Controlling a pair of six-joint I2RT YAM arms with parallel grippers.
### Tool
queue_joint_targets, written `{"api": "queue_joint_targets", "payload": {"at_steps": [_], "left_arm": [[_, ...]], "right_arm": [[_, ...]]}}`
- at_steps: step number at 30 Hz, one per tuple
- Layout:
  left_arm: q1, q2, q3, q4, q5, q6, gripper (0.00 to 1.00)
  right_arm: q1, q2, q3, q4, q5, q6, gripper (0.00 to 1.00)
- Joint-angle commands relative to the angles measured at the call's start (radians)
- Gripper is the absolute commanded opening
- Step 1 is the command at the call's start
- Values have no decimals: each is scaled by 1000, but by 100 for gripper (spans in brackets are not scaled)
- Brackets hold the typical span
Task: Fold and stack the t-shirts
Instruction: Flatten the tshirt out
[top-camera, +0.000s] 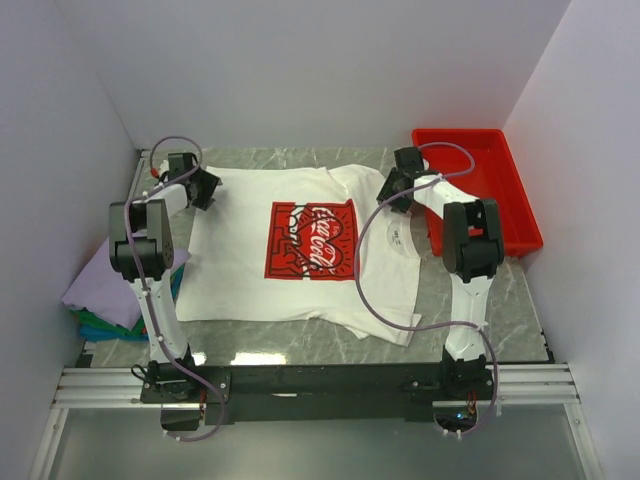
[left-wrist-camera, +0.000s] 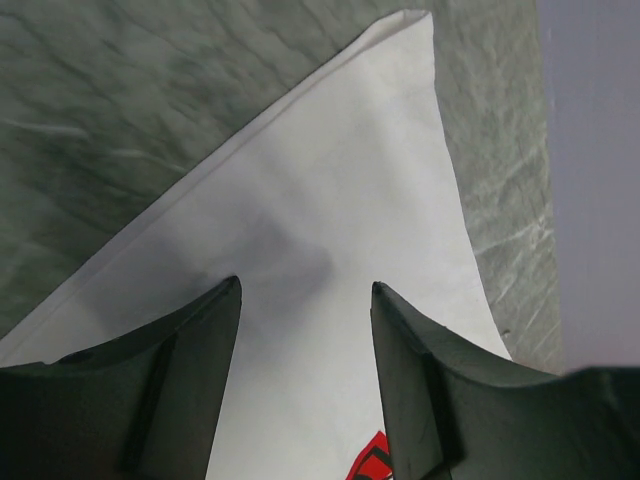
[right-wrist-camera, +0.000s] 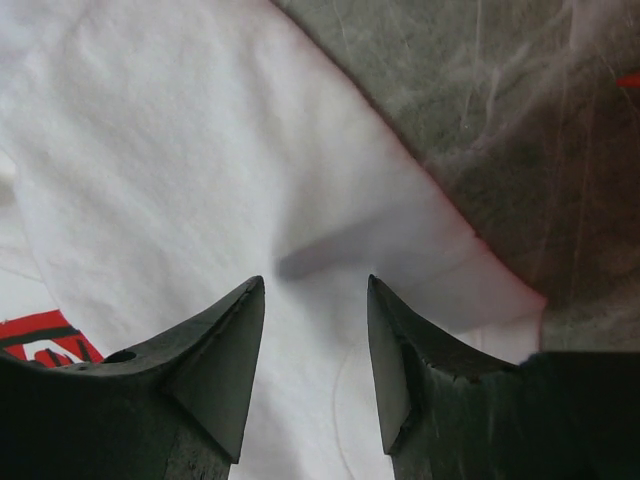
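Note:
A white t-shirt (top-camera: 240, 270) with a red rectangular chest print (top-camera: 311, 240) lies spread on the marble table, its right side folded over. My left gripper (top-camera: 203, 187) is open just above the shirt's far left corner (left-wrist-camera: 330, 230). My right gripper (top-camera: 392, 190) is open just above the far right part of the shirt (right-wrist-camera: 200, 150), near a sleeve fold (right-wrist-camera: 440, 260). Neither holds cloth. Folded lavender (top-camera: 105, 290), green and blue shirts (top-camera: 100, 328) are stacked at the left table edge.
A red plastic tray (top-camera: 485, 190) stands at the back right, close to the right arm. Grey walls close in the left, back and right sides. Bare marble (top-camera: 300, 345) shows in front of the shirt.

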Motion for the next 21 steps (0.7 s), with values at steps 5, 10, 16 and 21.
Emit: {"api": "queue_joint_targets", "payload": {"at_steps": [5, 10, 16, 21], "left_arm": [[33, -8, -35, -139, -114, 0, 61], [35, -11, -30, -151, -118, -6, 61], [35, -19, -17, -170, -120, -3, 61], [44, -29, -13, -176, -123, 11, 62]], "right_arm": [[-7, 45, 101, -61, 4, -14, 52], [-7, 112, 239, -156, 13, -24, 52], [-7, 186, 350, -225, 5, -27, 44], [-7, 200, 374, -231, 11, -21, 44]]}}
